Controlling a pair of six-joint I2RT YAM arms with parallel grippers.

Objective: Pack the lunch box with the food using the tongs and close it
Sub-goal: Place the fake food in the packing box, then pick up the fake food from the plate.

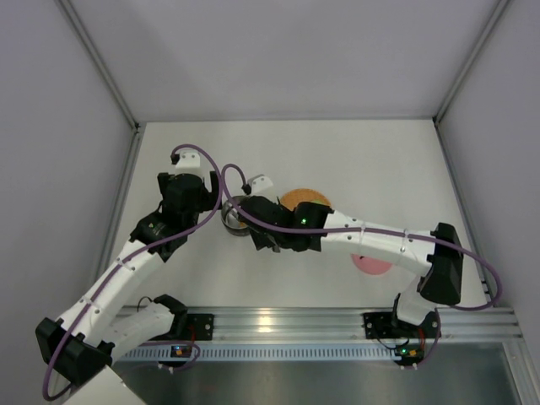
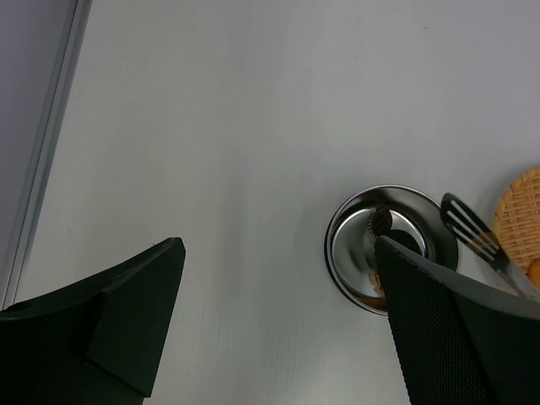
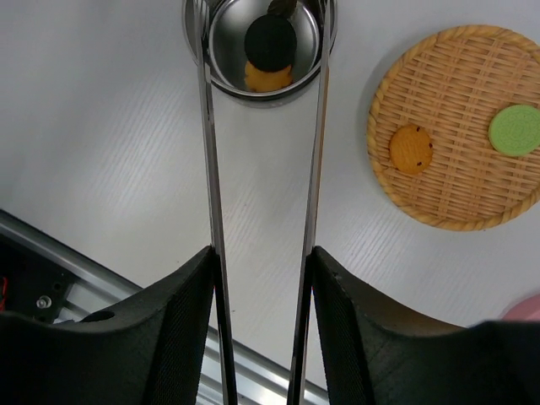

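The lunch box is a shiny steel bowl [image 3: 221, 52] at the top of the right wrist view. A black food piece [image 3: 270, 42] and an orange one [image 3: 268, 78] lie inside it. My right gripper [image 3: 263, 253] is shut on the tongs [image 3: 209, 160], whose two thin arms stand spread, their ends over the bowl's rim. My left gripper [image 2: 277, 249] is open and empty just left of the bowl [image 2: 350, 245], where a dark brown piece [image 2: 381, 221] shows. The pink lid [image 1: 371, 266] lies on the table under the right arm.
An orange woven disc [image 3: 460, 181] lies right of the bowl with an orange piece [image 3: 411, 149] and a green piece [image 3: 515, 129] on it. The aluminium rail [image 1: 278, 325] runs along the near edge. White walls enclose the table on three sides.
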